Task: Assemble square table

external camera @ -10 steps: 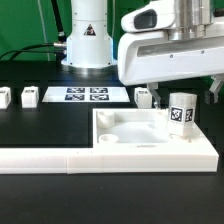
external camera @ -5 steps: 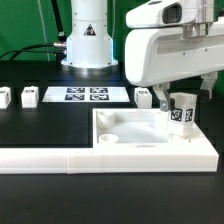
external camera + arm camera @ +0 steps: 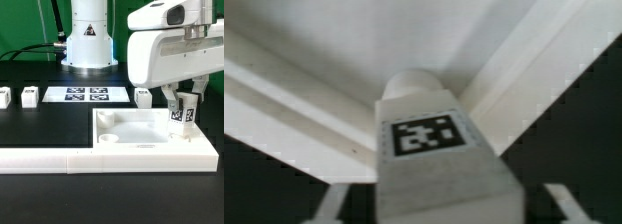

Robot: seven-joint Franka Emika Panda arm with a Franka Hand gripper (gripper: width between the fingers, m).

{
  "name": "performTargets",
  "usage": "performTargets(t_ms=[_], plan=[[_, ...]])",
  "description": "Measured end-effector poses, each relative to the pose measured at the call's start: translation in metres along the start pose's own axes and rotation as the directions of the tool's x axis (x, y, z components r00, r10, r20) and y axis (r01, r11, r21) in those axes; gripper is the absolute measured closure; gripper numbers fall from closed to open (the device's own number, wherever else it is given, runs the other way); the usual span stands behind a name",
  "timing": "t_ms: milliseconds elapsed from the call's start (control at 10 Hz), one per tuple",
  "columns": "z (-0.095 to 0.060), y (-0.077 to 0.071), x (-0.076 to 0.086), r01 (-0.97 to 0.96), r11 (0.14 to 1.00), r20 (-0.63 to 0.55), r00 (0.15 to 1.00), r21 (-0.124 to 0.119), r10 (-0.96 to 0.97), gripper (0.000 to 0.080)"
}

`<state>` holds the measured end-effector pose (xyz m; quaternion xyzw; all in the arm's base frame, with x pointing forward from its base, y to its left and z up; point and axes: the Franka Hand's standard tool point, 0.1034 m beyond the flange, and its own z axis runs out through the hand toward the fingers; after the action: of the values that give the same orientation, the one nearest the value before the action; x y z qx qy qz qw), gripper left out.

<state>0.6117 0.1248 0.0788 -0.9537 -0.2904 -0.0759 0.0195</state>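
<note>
Now leg-grasp step: hand (image 3: 181,119) straddles upright leg block (image 3: 181,112) on square table slab (image 3: 130,150), at slab's front corner (exterior view's right). Jaws narrow; pad contact unclear. Next likely needs firm grip, then seating leg in corner socket.

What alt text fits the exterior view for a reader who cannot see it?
The tool straddles an upright tagged leg standing on the near corner of the white square tabletop, at the exterior view's right. Three loose legs and the marker board lie behind on the black table.
</note>
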Motion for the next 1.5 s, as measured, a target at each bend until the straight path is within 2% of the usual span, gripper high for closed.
performTargets(t_ms=[400, 500, 900, 1300, 1500], plan=[[0.0, 0.001, -0.001, -0.039, 0.999, 0.002, 0.999, 0.004, 0.039, 0.0506], [0.0, 0.005, -0.003, -0.119, 0.993, 0.0, 0.993, 0.016, 0.119, 0.0506], [0.001, 0.006, -0.004, -0.438, 0.899, -0.09, 0.895, 0.019, 0.438, 0.0506], [0.001, 0.012, -0.008, -0.775, 0.627, -0.102, 0.62, 0.076, 0.778, 0.0506], [0.001, 0.014, -0.008, -0.86, 0.502, -0.094, 0.494, 0.093, 0.864, 0.0506]])
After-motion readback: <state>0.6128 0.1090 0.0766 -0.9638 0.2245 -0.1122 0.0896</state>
